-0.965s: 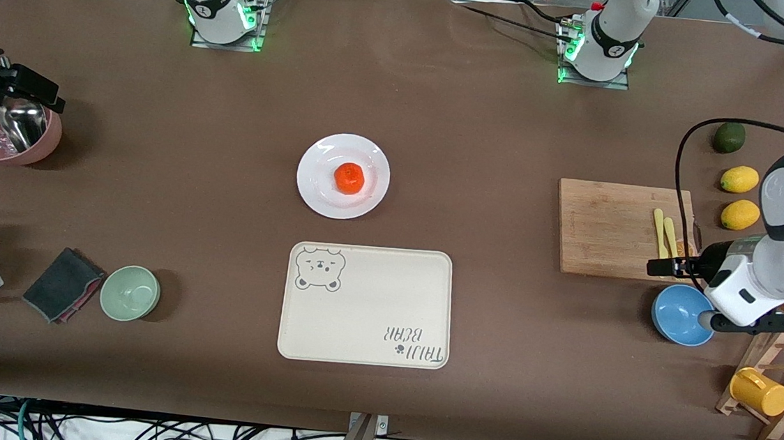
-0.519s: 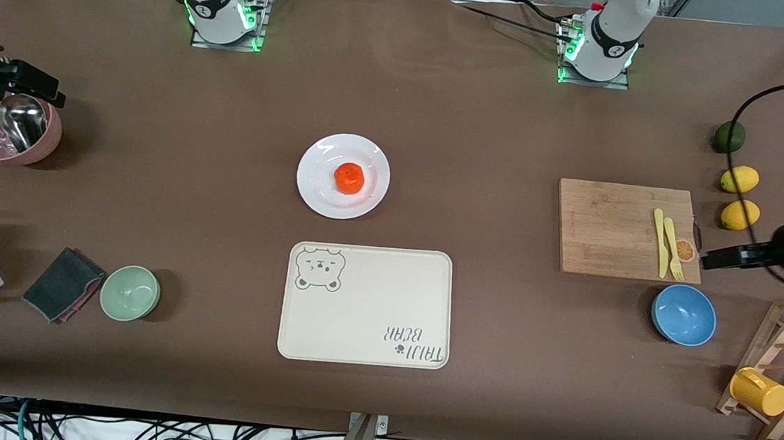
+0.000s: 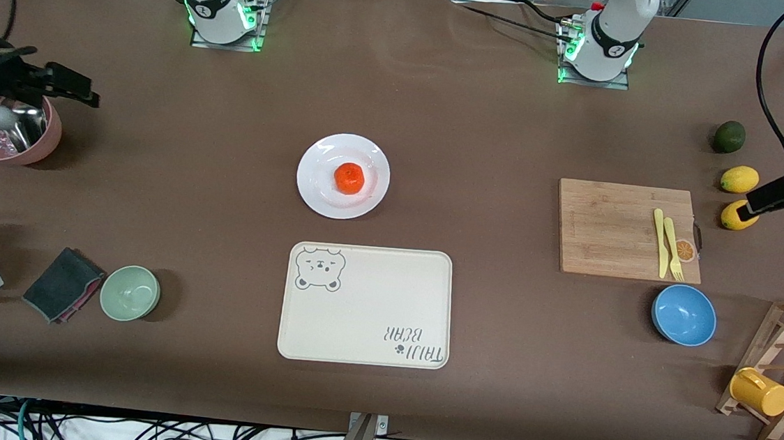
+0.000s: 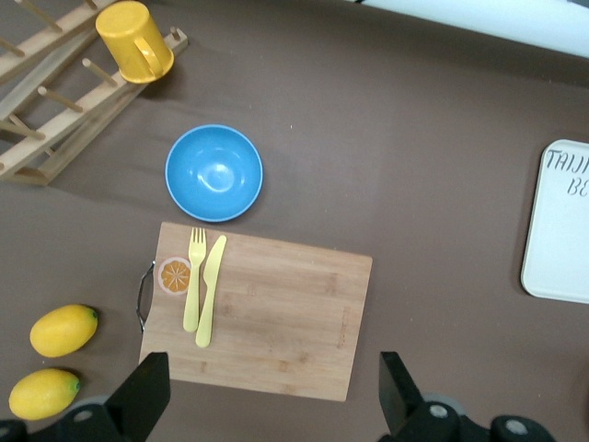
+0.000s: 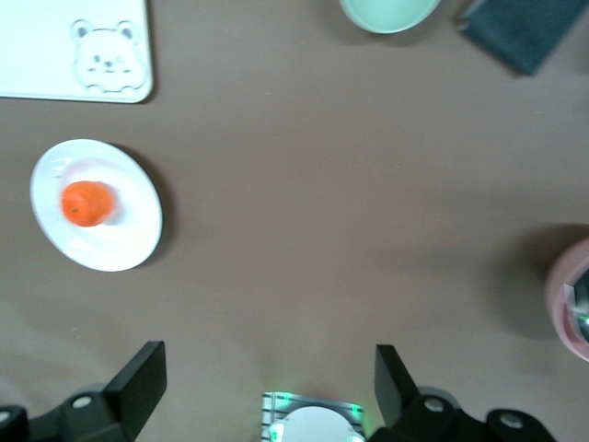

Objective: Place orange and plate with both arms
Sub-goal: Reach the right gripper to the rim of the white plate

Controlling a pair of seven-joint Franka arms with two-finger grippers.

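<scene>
The small reddish-orange orange [image 3: 349,178] sits on the round white glossy plate [image 3: 323,199] mid-bench, the cream bear-print tray [image 3: 366,305] bare just nearer the camera, while left gripper [image 4: 273,391] and right gripper [image 5: 270,382] hang released at their own bench ends.

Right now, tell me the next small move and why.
Probably bring the right tool in over the orange and lower it with fingers open. The orange sits on the plate, the tray nearer the camera is bare, and both tools are open, holding nothing; the left tool hangs over the board.
</scene>
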